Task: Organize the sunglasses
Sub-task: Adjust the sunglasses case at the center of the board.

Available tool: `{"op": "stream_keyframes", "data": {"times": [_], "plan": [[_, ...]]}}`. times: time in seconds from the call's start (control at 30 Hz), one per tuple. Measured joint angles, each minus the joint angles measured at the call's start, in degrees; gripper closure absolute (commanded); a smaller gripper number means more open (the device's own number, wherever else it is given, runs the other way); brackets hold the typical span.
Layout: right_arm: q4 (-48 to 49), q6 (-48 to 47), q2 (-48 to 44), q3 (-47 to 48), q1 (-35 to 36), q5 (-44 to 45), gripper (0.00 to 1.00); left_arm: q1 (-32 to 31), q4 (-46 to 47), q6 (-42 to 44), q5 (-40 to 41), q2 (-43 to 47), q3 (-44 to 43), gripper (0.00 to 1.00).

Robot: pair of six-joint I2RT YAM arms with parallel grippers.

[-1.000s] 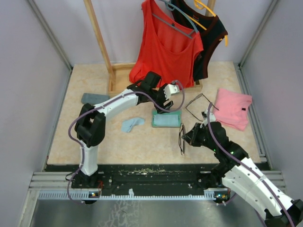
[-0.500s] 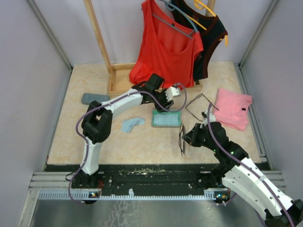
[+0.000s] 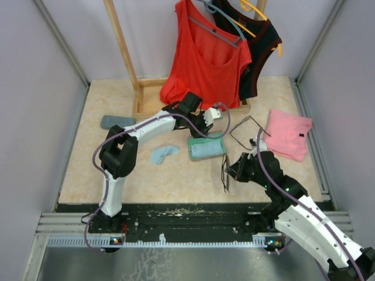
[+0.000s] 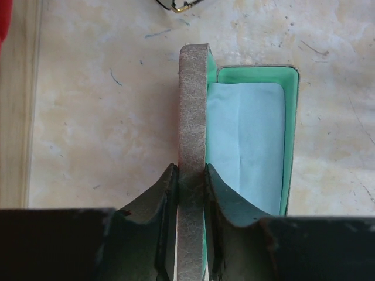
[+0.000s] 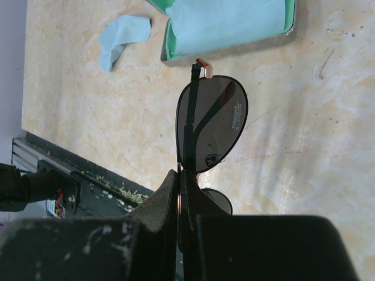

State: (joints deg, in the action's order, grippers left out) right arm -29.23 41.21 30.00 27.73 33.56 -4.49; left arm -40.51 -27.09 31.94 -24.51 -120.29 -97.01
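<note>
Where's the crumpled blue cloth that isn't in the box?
The blue cloth lies on the table in the top view, just left of the open green case.

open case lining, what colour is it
Mint green lining, clearest in the left wrist view, framing a light blue cloth.

Worktop (image 3: 176,181): pale, like stone, a few small scratches.
Open case (image 4: 252,74): green inside, lid standing up.
Cloth in case (image 4: 246,140): light blue, lying flat.
Loose cloth (image 3: 163,153): light blue, just left of the open case.
Closed case (image 3: 117,122): grey, far left.
Pink clothing (image 3: 288,133): lying flat on the right.
Red top (image 3: 205,58), black top (image 3: 261,47): hanging at the back.
</note>
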Motion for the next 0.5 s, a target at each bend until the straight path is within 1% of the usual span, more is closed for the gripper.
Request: {"op": "stream_keyframes", "data": {"times": [0.13,0.27,0.4,0.5], "plan": [[0.4,0.0,0.0,-0.3,0.0,-0.2,1.0,0.0,0.2,-2.4,0.3,2.6,3.3,0.79],[1.0,0.3,0.2,-1.4,0.0,-0.3,1.0,0.0,0.6,-6.7,3.3,6.0,6.7,0.79],[3.1,1.2,0.6,-2.3,0.0,-0.6,1.0,-0.2,2.1,-14.0,9.1,9.6,10.1,0.85],[5.4,2.2,1.2,-2.4,0.0,-0.7,1.0,-0.2,4.2,-21.0,13.7,13.2,14.6,0.87]]}}
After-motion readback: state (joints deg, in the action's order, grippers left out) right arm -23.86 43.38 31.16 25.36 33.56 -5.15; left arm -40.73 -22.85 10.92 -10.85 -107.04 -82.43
